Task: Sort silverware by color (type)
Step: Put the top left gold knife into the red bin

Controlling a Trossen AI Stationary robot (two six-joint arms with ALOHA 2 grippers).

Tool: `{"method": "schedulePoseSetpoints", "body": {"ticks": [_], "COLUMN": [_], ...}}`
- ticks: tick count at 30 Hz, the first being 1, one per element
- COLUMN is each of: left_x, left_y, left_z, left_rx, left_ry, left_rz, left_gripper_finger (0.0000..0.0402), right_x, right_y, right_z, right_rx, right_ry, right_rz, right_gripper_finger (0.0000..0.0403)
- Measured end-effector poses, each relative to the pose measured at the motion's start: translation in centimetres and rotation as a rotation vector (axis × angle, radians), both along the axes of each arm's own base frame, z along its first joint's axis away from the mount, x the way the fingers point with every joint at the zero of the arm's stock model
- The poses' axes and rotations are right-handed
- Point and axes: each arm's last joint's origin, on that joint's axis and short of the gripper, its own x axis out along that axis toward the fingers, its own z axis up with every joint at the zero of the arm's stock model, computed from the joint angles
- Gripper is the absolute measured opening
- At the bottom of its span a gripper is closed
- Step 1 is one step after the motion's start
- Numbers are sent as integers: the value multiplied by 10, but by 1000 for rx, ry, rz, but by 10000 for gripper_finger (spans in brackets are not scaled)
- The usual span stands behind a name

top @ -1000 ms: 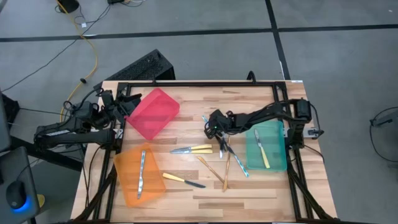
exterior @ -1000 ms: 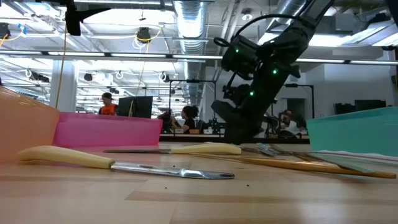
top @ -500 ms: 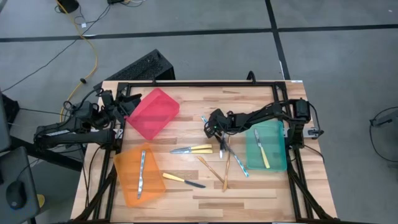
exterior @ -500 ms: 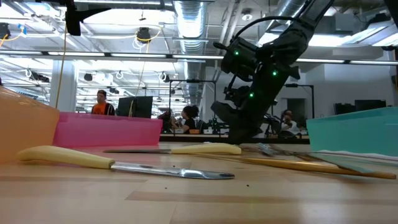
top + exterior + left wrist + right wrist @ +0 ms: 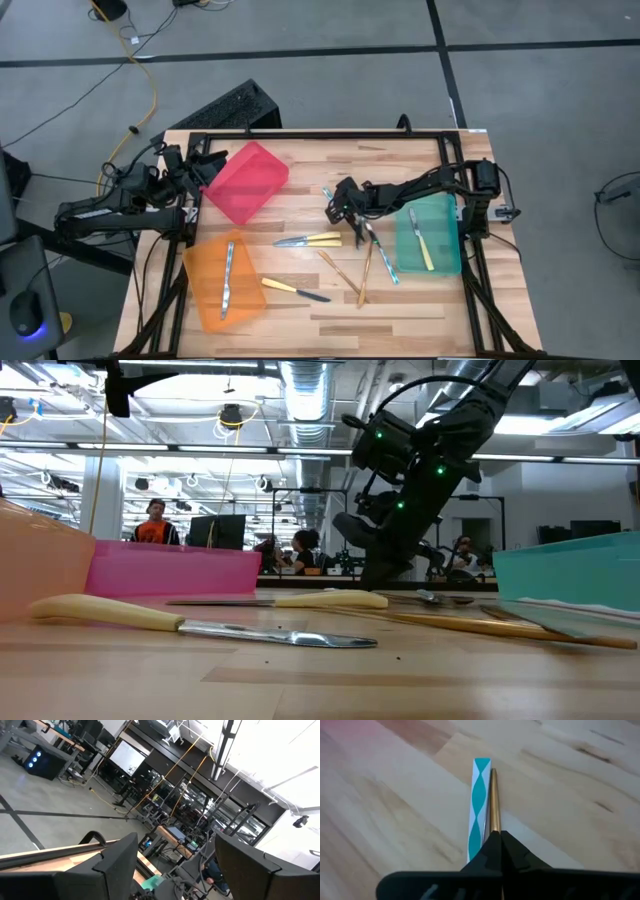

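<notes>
My right gripper (image 5: 337, 204) is down on the table's middle, shut on a slim gold piece of silverware (image 5: 494, 795). A shiny silvery-blue piece (image 5: 480, 802) lies right beside it. Further silverware lies loose on the wood: a yellow-handled knife (image 5: 310, 240), gold pieces (image 5: 341, 270), a silvery-blue piece (image 5: 385, 255) and another yellow-handled knife (image 5: 293, 290). One silvery-blue piece (image 5: 228, 278) lies in the orange bin (image 5: 205, 300), one yellow-handled piece (image 5: 421, 238) in the green bin (image 5: 445, 250). My left gripper (image 5: 175, 870) waits open by the table's left edge. My right gripper pinches the gold piece's thin shaft (image 5: 494, 826) between its two fingertips (image 5: 487, 851), which slant down from the table's right side and lie along it. The piece rests flat on the wood. Whether the silvery-blue piece beside it is also caught, I cannot tell.
A red bin (image 5: 247, 180) stands at the far left of the table, close to my left arm. Bare wood lies along the table's near edge (image 5: 330, 335). In the low view, people sit at desks in the room beyond the table.
My right gripper has stayed in place over the table's middle and has shut its fingers on the gold piece. The loose pieces just below it have shifted a little.
</notes>
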Motion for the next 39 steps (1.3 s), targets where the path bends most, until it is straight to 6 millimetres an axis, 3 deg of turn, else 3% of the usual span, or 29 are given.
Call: {"method": "schedulePoseSetpoints", "body": {"ticks": [8,17,28,34,39], "left_x": [0,0,0,0,0], "left_y": [0,0,0,0,0], "left_z": [0,0,0,0,0], "left_rx": [-11,-11,-10,-11,-11], "left_ry": [-10,-11,-9,-6,-3], "left_rz": [-1,0,-3,-4,-5], "left_gripper_finger": [247,247,247,247,247], "right_x": [6,3,-8,-9,-6], "right_y": [0,-3,9,15,19], "right_z": [25,34,24,23,25], "right_rx": [-47,-79,9,5,-33], "right_ry": [-58,-52,131,149,138], "right_rz": [18,47,205,246,291], "right_gripper_finger": [5,9,109,171,192]}}
